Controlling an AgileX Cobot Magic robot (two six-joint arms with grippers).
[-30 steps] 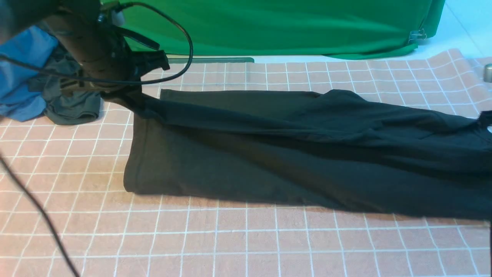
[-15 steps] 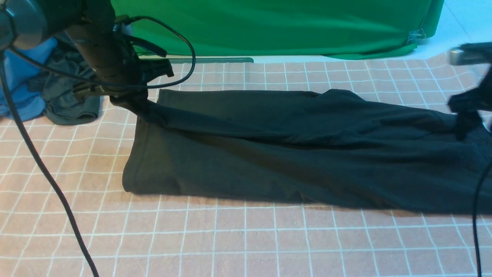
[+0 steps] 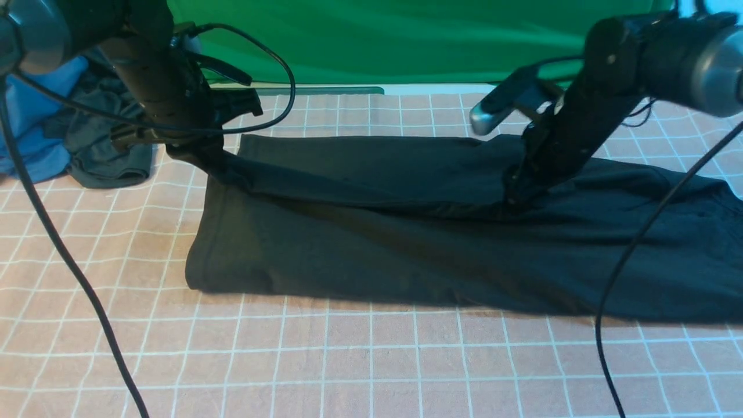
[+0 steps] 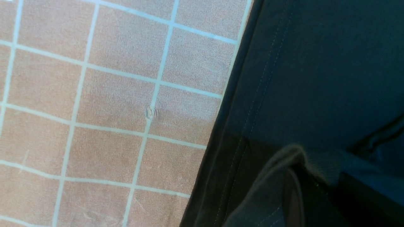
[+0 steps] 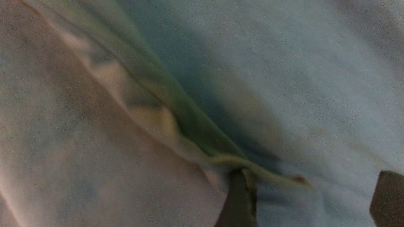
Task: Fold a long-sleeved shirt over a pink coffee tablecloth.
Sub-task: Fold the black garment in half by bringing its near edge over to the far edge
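Right end effector [image 5: 306, 198] has swung inward, fingers apart; left [image 3: 217, 168] stays clamped on the shirt [image 3: 360, 249].

The shirt [image 3: 360, 255] lies across the tablecloth [image 3: 278, 354], its far side near the hanging cloth [image 3: 377, 40] behind; left of it, the crumpled garments [image 3: 110, 139] lie on the tablecloth

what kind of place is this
Probably a robot work cell or lab for handling cloth: two robot arms with trailing cables reach over a black shirt, and a green cloth backdrop hangs behind.
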